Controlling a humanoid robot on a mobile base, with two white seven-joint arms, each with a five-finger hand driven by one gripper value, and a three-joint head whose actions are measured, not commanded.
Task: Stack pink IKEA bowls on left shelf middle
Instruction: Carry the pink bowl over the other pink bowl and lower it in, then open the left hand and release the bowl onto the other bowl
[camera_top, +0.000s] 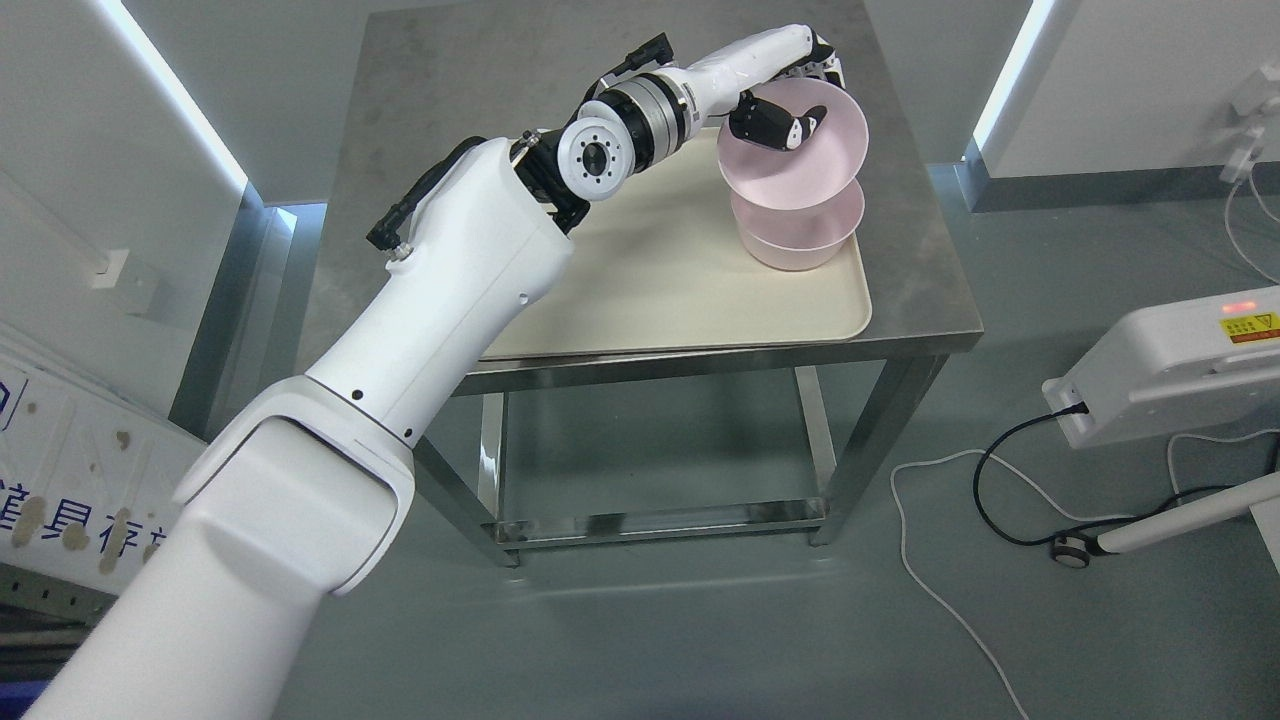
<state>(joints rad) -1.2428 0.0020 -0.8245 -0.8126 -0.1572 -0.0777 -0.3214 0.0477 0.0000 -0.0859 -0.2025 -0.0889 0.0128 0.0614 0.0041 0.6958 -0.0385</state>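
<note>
Pink bowls sit stacked on a tray at the upper right of the frame. The left hand grips the tilted top bowl by its rim.

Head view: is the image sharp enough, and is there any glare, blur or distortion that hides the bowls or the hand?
Head view: sharp in the middle, with the left robot hand gripping the tilted top pink bowl clearly readable; light strips are blown out at the upper corners; the cream tray is evenly lit with soft shadows; straight edges bow slightly toward the borders; the white device at the right edge looks sharp too.
</note>
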